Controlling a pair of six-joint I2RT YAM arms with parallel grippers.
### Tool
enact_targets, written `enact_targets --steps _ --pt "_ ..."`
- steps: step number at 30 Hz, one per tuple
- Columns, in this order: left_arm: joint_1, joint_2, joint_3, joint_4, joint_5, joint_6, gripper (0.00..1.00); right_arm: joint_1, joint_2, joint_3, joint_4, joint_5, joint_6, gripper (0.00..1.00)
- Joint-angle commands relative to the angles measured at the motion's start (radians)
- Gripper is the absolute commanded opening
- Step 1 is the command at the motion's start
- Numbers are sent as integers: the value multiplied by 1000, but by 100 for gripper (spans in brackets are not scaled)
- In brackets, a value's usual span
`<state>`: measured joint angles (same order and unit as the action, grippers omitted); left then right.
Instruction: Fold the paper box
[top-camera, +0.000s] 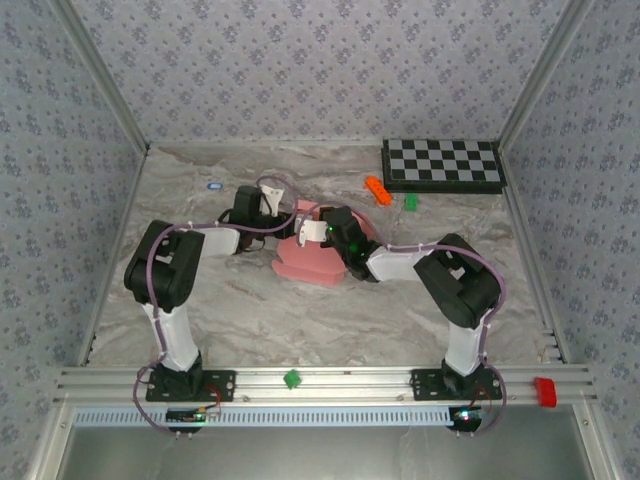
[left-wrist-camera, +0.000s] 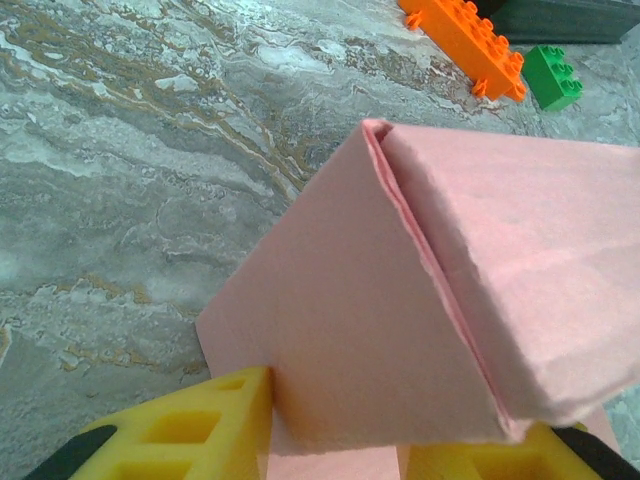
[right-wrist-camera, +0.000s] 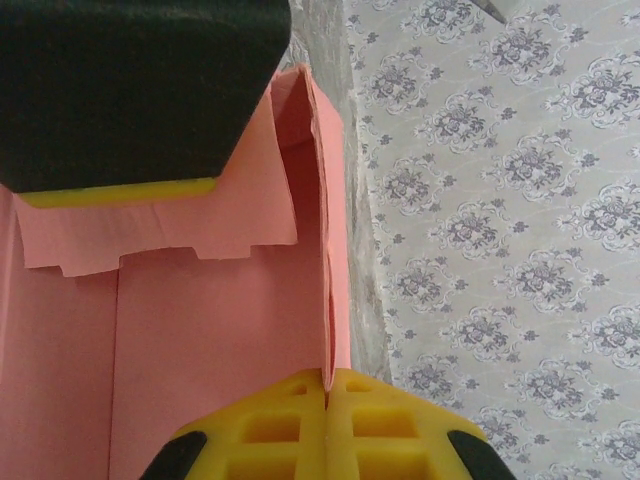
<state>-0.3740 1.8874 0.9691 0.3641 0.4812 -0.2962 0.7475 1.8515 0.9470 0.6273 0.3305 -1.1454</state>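
Observation:
The salmon-pink paper box lies partly folded in the middle of the marble table, with both grippers at it. From the left, my left gripper reaches in at its far side. In the left wrist view a raised, doubled wall of the box stands between the yellow fingers of that gripper, which are not yet closed on it. My right gripper comes from the right. Its yellow fingers meet at the right gripper's tip, pinched on a thin upright wall of the box.
A black-and-white checkerboard sits at the back right. An orange brick and a green brick lie just in front of it. Patterned walls enclose the table on three sides.

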Motion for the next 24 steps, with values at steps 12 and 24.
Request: enact_targets --steps 12,24 --pt "-21 -2 -1 43 -52 55 21 11 0 9 -53 -38 7 0" --pt "-41 -34 26 -46 -108 109 27 7 -21 13 -78 -50 33 0"
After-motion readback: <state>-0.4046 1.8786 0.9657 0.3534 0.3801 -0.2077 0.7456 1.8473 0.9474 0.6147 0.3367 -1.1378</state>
